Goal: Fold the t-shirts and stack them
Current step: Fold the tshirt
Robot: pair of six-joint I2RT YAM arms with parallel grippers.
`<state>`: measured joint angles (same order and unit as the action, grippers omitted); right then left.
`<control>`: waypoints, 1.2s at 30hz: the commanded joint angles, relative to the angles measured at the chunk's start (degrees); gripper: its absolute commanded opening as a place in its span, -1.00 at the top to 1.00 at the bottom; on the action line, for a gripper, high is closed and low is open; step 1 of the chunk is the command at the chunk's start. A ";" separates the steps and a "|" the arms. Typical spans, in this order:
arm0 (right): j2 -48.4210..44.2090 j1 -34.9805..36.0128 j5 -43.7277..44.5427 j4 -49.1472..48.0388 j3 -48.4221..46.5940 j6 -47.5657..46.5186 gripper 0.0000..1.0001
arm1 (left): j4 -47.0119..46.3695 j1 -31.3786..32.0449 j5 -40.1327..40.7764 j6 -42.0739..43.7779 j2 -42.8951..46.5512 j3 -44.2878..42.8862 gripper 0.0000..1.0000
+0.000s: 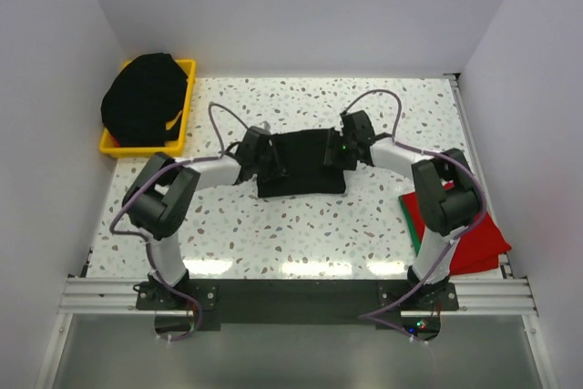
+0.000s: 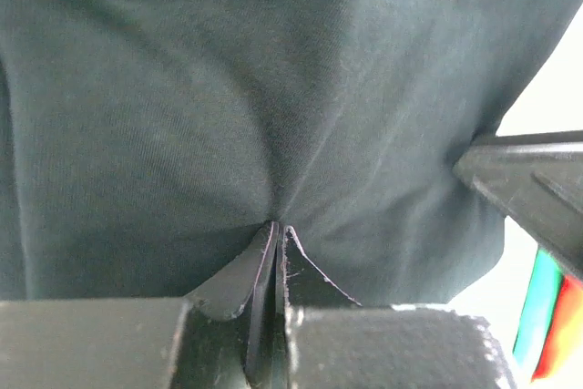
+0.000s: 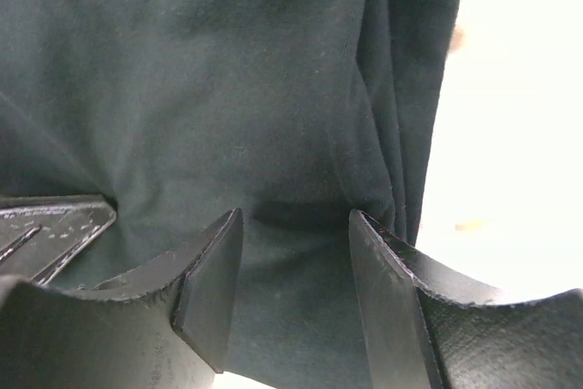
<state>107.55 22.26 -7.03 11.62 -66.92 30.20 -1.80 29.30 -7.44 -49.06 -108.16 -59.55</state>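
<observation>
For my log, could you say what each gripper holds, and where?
The left gripper pinches the black t-shirt at its left edge; the right gripper is open, empty.

Plain white walls (image 1: 301, 15) enclose a white speckled desk (image 1: 301, 234) on three sides. Bright light glares off its surface near the front edge, beside an aluminium rail (image 1: 96, 293).

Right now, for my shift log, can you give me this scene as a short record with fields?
shirt in work: black t-shirt, partly folded, mid-table
left claw: shut, pinching the black t-shirt's left side
right claw: open, fingers apart over the shirt's right side
red t-shirt: lying at the near right, by the right arm's base
yellow bin: far left corner, holding a black cloth heap
</observation>
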 commanded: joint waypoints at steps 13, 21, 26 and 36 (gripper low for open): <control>-30.81 14.92 0.61 3.84 27.89 3.82 -0.10 | 6.28 7.26 0.50 -4.82 37.92 31.25 0.72; -34.86 14.83 9.65 12.45 18.85 1.62 -0.12 | 18.49 4.64 7.27 3.52 35.40 15.62 0.51; -32.06 12.81 15.63 13.43 14.80 0.83 -0.08 | 20.69 -2.57 5.51 8.71 30.04 9.28 0.48; -23.10 6.31 10.55 7.46 11.63 0.39 -0.01 | 22.90 -4.34 6.12 12.49 21.85 2.95 0.29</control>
<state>82.96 29.50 4.54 22.15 -52.64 31.33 19.64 25.23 -1.50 -39.22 -84.88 -53.63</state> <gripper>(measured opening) 0.513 0.347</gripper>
